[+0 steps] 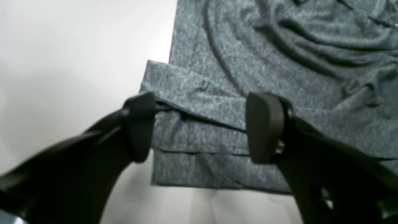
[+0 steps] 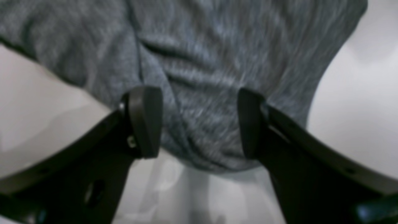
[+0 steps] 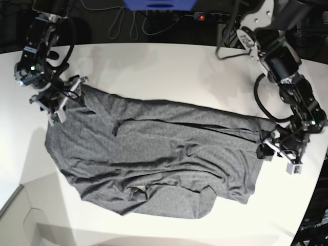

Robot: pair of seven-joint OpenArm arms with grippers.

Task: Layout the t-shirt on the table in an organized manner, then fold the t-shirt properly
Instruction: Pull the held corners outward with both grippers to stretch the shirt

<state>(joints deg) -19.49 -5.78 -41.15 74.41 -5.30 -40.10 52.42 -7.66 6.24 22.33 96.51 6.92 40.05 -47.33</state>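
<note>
The dark heather-grey t-shirt (image 3: pixel 154 164) lies spread and wrinkled across the white table (image 3: pixel 169 72). At the shirt's right end my left gripper (image 3: pixel 267 146) stands open. The left wrist view shows its fingertips (image 1: pixel 140 127) apart over a layered hem corner of the t-shirt (image 1: pixel 217 118). My right gripper (image 3: pixel 65 100) is at the shirt's far left corner, also open. In the right wrist view the right gripper (image 2: pixel 197 123) has its pads (image 2: pixel 146 121) wide apart, with a rounded bunch of t-shirt (image 2: pixel 202 77) below them. Neither gripper pinches cloth.
The table's curved edge runs close by the left arm (image 3: pixel 312 169) on the right and cuts across the front left corner (image 3: pixel 20 205). A power strip with a red light (image 3: pixel 202 17) and cables lie beyond the edge at the front left corner.
</note>
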